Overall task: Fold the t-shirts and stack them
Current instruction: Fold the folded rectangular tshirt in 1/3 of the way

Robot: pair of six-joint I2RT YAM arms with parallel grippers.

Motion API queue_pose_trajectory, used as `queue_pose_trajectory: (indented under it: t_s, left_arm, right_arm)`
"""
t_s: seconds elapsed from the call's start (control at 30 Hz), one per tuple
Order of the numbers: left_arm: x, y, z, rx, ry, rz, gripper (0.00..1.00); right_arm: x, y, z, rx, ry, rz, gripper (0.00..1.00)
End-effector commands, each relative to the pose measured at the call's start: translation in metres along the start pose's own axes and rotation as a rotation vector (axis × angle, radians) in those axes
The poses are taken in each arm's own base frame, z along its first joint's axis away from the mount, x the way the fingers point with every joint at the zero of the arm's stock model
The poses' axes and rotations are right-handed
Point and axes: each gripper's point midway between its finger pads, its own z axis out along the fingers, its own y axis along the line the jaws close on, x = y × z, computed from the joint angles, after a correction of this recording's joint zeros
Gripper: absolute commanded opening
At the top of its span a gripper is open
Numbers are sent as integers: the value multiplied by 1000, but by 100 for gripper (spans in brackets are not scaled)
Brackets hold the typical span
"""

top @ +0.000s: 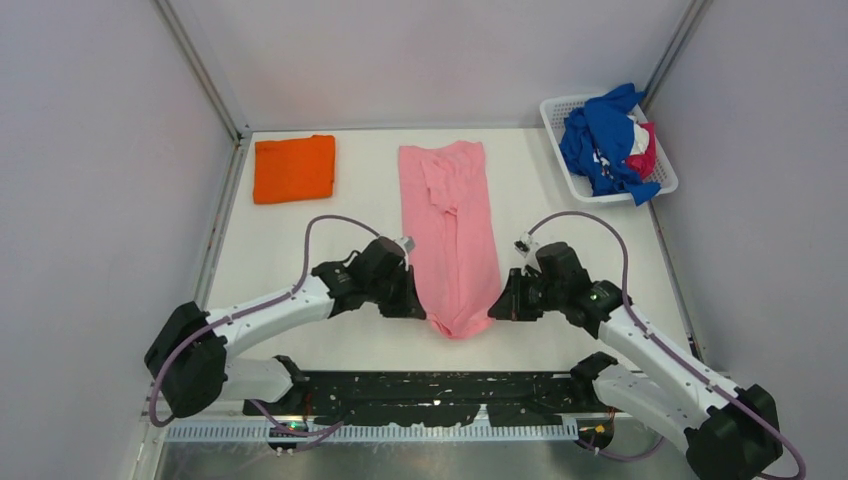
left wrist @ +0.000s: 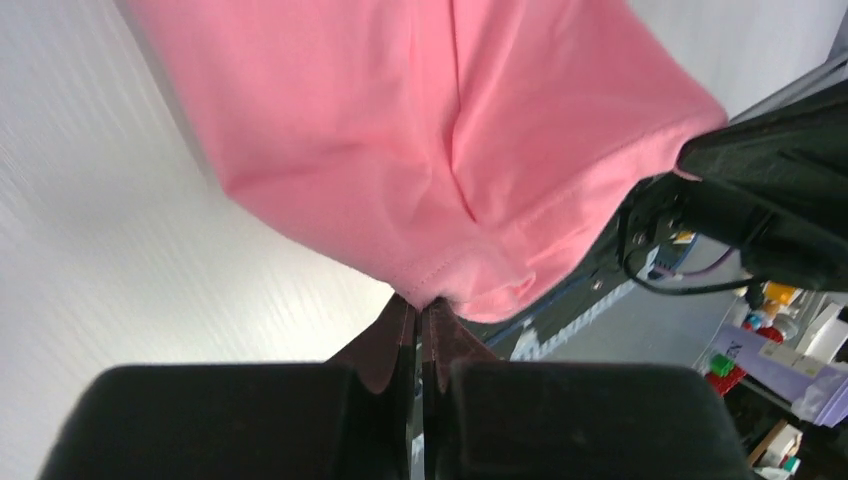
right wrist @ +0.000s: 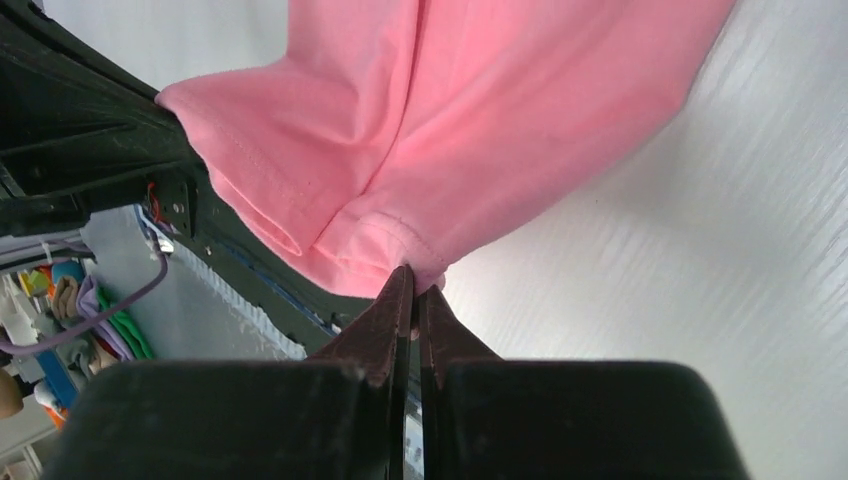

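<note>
A white table holds a light pink t-shirt, folded lengthwise into a long narrow strip down the middle and wrinkled at its far end. At far right, a white basket holds a heap of tees in blue, magenta and white. At far left lies a folded orange t-shirt. The left gripper and right gripper flank the strip's near end. Only the wrist views show each pair of jaws pinching the stitched hem.

No full word, brand, number or sign can be read in any view. In the left wrist view, the pale lavender box with the small green block beside it, both beyond the table's near edge, shows a few dark letters, like "EN".
</note>
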Motion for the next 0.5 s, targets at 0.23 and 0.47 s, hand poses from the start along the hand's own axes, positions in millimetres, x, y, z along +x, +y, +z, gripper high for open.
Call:
queue_pose_trajectory:
  t_s: [0.23,0.47]
  left_arm:
    - [-97,-4,2,-5,-64,-49,0]
    - [-157,17,4,-102,-142,-91,0]
  right_arm:
    - [-117,23,17,-42,-154,30,5]
    - [-177,8,27,-30,-215,101,5]
